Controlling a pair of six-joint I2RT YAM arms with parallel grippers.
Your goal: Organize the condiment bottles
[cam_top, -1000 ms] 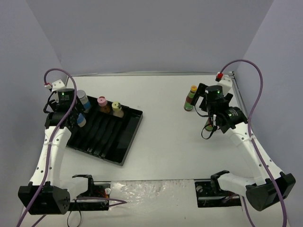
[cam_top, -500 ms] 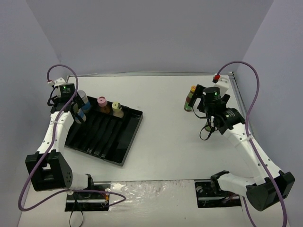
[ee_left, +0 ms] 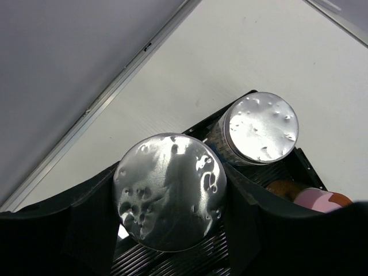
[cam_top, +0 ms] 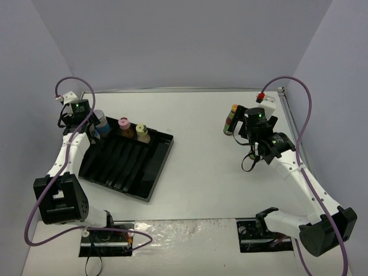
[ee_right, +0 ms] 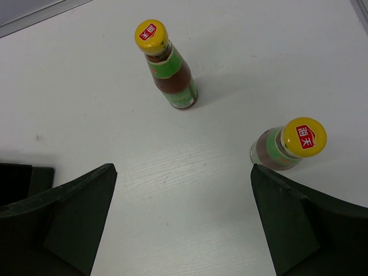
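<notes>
My left gripper [ee_left: 169,195] is shut on a silver-lidded bottle [ee_left: 169,192] and holds it upright over the far left corner of the black ridged tray [cam_top: 150,167]. A second silver-lidded bottle [ee_left: 261,127] stands just beside it; in the top view it stands by my left gripper [cam_top: 86,127] as the bottle [cam_top: 99,118]. A pink-capped bottle [cam_top: 123,124] and a pale-yellow-capped bottle [cam_top: 141,131] stand along the tray's far edge. My right gripper [ee_right: 184,224] is open and empty above the table. Two dark bottles with red-green labels stand ahead of it, one farther off [ee_right: 167,69] and one at the right [ee_right: 290,146].
The table's back rail [cam_top: 184,89] and grey walls close the workspace. The right arm [cam_top: 270,144] covers the nearer dark bottle in the top view; the farther one [cam_top: 232,119] shows. White tabletop [cam_top: 201,167] lies between the tray and the dark bottles.
My left gripper has carried the silver-lidded bottle from the tray's left side up to its far left corner, beside the other silver-lidded bottle. My right gripper has shifted slightly toward the dark bottles.
</notes>
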